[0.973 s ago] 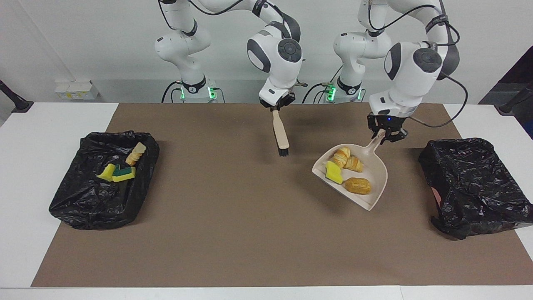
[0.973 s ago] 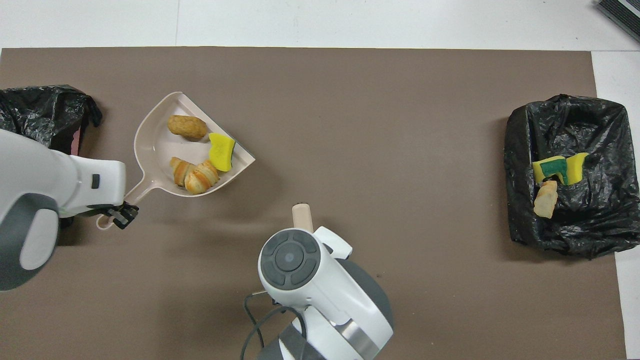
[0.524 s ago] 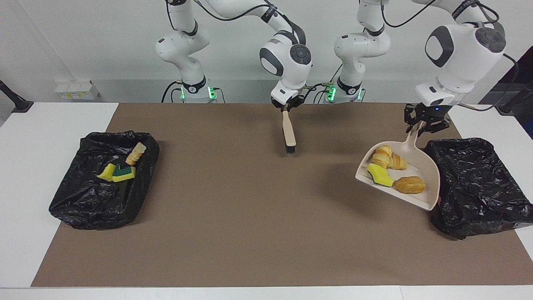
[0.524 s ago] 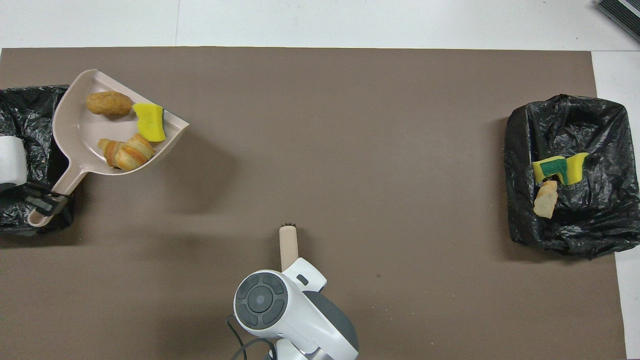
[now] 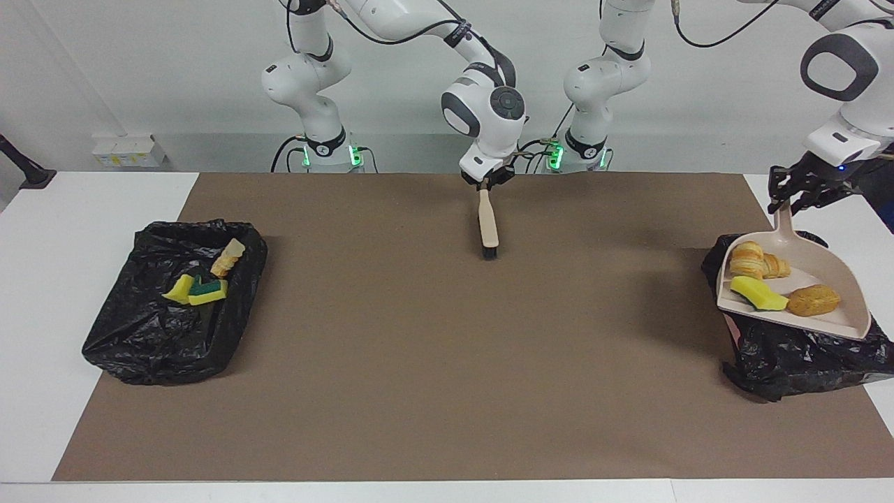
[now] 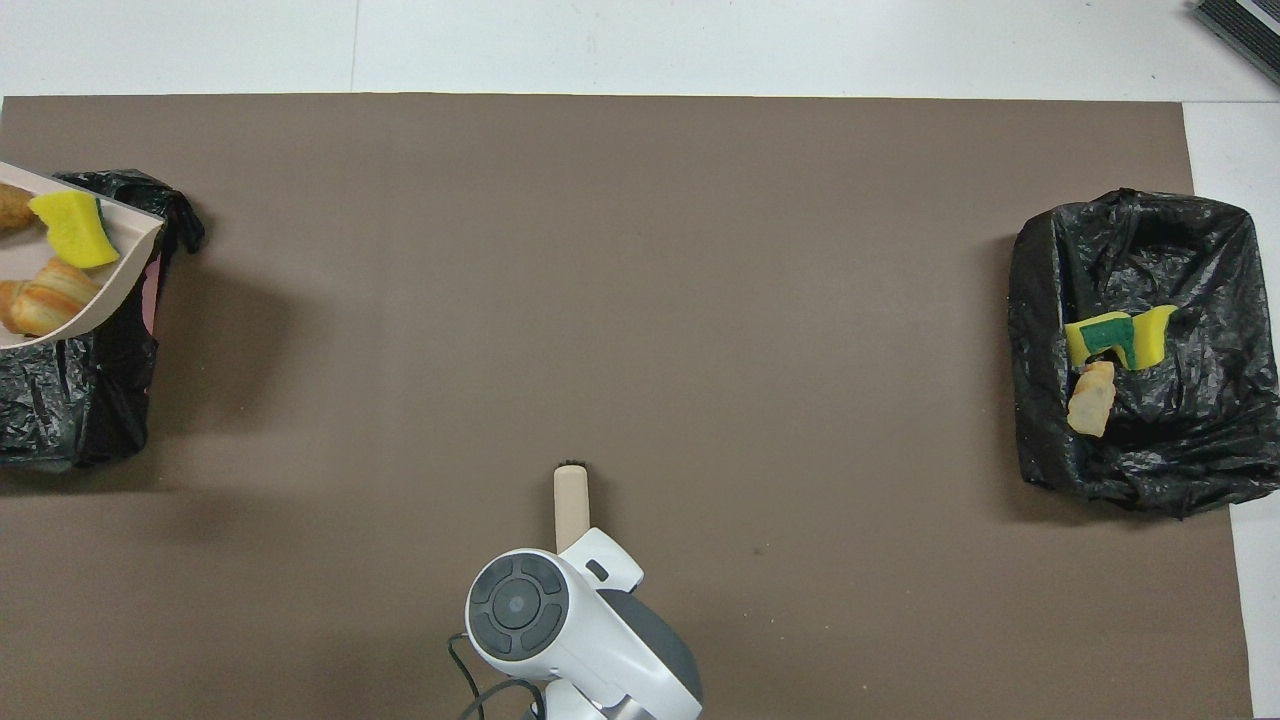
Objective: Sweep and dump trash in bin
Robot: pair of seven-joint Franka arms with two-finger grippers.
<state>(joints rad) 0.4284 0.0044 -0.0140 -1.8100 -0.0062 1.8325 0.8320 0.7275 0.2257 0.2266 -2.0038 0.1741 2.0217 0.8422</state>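
My left gripper is shut on the handle of the beige dustpan, which hangs roughly level over the black bin at the left arm's end of the table. In the pan lies trash: a croissant, a yellow sponge chunk and a bread roll. The overhead view shows only the pan's front part with the sponge chunk, croissant and part of the bread roll over that bin. My right gripper is shut on the brush, bristles down just over the mat's middle.
A second black bin at the right arm's end holds a green-backed yellow sponge and a bread piece. A brown mat covers the table. The right arm's wrist covers most of the brush in the overhead view.
The left arm has carried the loaded dustpan from over the mat to above the bin at its end, lifting it. The right arm has drawn the brush back toward the robots.
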